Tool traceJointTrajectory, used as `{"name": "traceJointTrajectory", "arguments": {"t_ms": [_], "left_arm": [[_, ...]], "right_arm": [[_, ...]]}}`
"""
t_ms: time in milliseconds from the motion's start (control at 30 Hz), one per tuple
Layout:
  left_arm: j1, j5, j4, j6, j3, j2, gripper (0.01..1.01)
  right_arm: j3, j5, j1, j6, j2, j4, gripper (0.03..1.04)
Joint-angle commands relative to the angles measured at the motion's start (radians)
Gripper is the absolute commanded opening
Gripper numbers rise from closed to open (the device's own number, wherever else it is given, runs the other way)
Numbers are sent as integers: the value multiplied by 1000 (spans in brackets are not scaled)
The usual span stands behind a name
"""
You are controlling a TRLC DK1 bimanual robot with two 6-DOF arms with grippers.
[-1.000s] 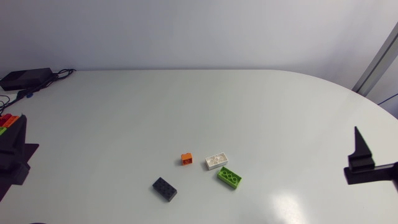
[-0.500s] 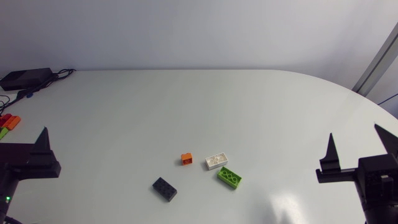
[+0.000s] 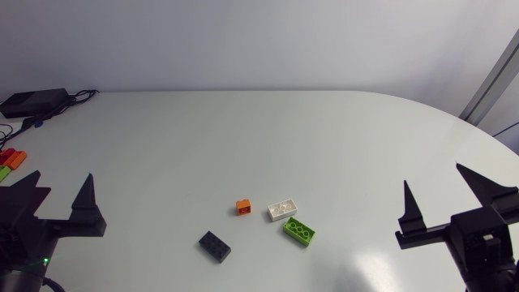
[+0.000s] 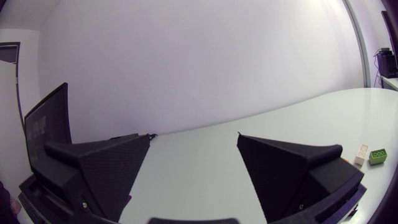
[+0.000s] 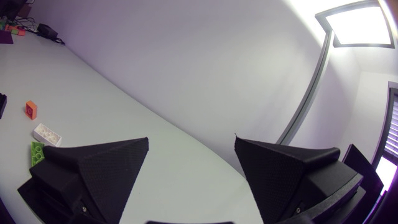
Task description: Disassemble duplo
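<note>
Head view: orange brick (image 3: 242, 207), white brick (image 3: 282, 210), green brick (image 3: 299, 232) and black brick (image 3: 215, 246) lie unstacked mid-table. Left wrist view: left gripper (image 4: 193, 135) spread wide, empty. Right wrist view: right gripper (image 5: 191, 138) likewise. Bricks are probably light, stiff, slick; pinch flat sides.

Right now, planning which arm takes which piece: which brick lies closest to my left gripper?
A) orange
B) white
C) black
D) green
C: in the head view the black brick lies furthest of the four toward the left gripper.
</note>
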Motion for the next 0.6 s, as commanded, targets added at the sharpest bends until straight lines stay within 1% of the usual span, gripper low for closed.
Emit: {"name": "traceJointTrajectory", "arguments": {"t_ms": [0,133,167,200,233,267,300,400,433,500,567], "left_arm": [[14,18,14,-37,-23,-23,982],[19,76,-1,-73,-23,-23,982],[25,105,-3,-89,-23,-23,982],[34,130,-6,-101,-23,-21,982],[42,148,-12,-116,-23,-21,982],[46,151,-13,-132,-23,-20,982],[51,151,-13,-149,-23,-18,982],[85,151,-13,-199,-23,-14,982],[95,151,-13,-208,-23,-12,982],[109,151,-13,-215,-23,-3,982],[109,153,-13,-216,-23,0,982]], "right_arm": [[-40,2,-28,32,-6,-19,998],[-40,2,-28,32,-6,-21,998],[-40,2,-25,47,-8,-21,998],[-40,-6,-38,79,-8,-21,998],[-40,-32,-83,109,-9,-21,998],[-40,-34,-123,136,-9,-24,998],[-40,-40,-166,201,-8,-24,998],[-42,-46,-244,501,-9,-25,998],[-40,-47,-266,553,-9,-25,998],[-40,-47,-316,557,-9,-25,998],[-40,-75,-331,558,-9,-27,998]]}}
